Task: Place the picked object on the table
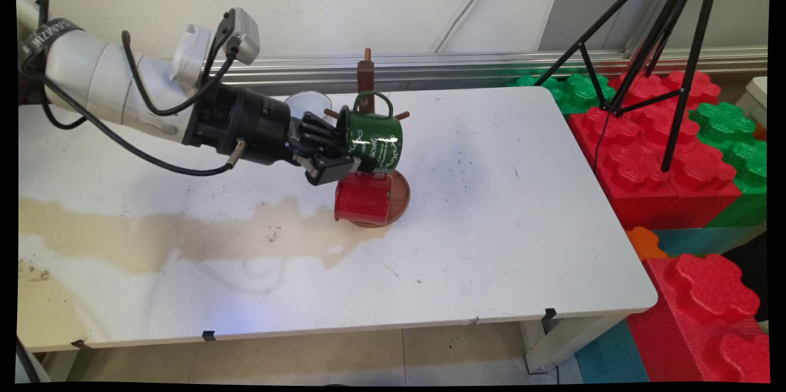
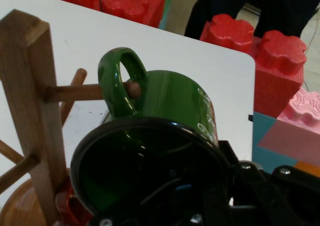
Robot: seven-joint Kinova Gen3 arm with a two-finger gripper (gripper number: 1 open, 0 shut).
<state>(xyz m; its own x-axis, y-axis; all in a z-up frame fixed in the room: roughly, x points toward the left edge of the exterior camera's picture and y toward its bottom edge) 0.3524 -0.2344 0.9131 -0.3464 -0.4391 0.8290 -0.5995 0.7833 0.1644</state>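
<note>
My gripper [image 1: 342, 153] is shut on the rim of a green enamel mug [image 1: 376, 141], which I hold on its side against a wooden mug tree [image 1: 366, 75]. In the hand view the green mug [image 2: 175, 98] fills the middle, and its handle [image 2: 117, 81] is threaded over a wooden peg [image 2: 75, 92] of the tree's post [image 2: 30, 86]. A red mug [image 1: 363, 198] hangs low just below, over the tree's round base [image 1: 402, 192]. A white mug [image 1: 309, 103] shows behind my wrist.
A black tripod [image 1: 669, 60] stands off the table's right side among large red and green foam blocks [image 1: 663, 152]. My arm's wide tan shadow [image 1: 184, 238] crosses the table's left half. The table's rounded right edge [image 1: 638, 269] lies near the blocks.
</note>
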